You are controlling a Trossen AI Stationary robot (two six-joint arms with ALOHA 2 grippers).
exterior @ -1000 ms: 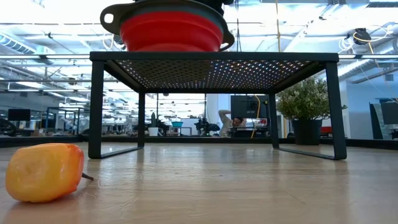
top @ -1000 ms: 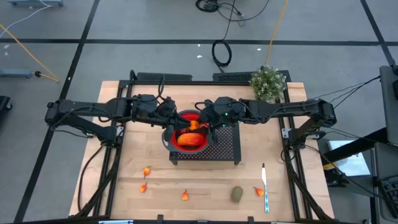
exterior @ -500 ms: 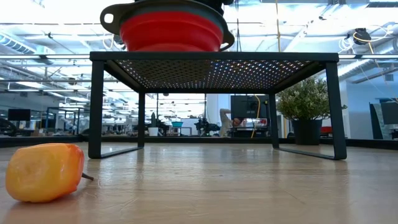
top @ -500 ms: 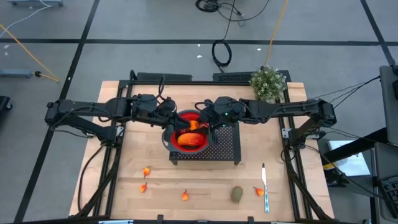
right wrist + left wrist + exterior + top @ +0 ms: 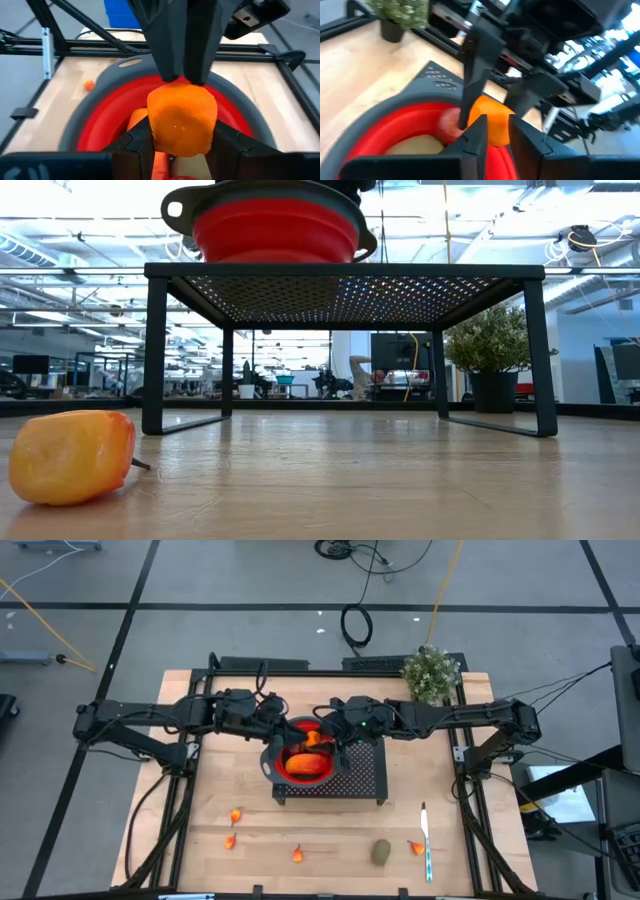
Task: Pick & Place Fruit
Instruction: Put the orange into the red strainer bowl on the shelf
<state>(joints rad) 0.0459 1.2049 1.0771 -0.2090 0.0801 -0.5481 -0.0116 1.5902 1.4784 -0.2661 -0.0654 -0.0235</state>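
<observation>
Two dark robot arms were pictured meeting over a red bowl (image 5: 303, 762) set on a black perforated rack (image 5: 362, 772) near the middle of a wooden table (image 5: 200, 830). A chunky orange piece of toy fruit (image 5: 183, 117) was seen clamped between the fingers of the right gripper (image 5: 177, 145) just above the bowl's rim, the jaws spread only as far as the piece's width. The left gripper (image 5: 496, 137) was caught just beside the same orange piece from the opposite side, with a narrow gap visible between its fingers; whether it was touching the piece could not be told. A dark red round piece (image 5: 451, 122) and a pale yellowish one (image 5: 417, 145) were shown lying inside the bowl.

Several more pieces were left along the front edge of the table: two small orange bits (image 5: 234, 817) toward the front-left corner, another orange bit (image 5: 297, 855) near the middle of that edge, a brownish-green oval (image 5: 381, 852) and a tiny orange-red bit (image 5: 415, 848) toward the front-right corner. A knife with a light-blue handle (image 5: 426, 840) was laid just beside that last bit. A potted plant (image 5: 431, 673) was placed at the back-right corner. From table height, a yellow-orange piece (image 5: 72, 456) was seen resting on the wood in the foreground
</observation>
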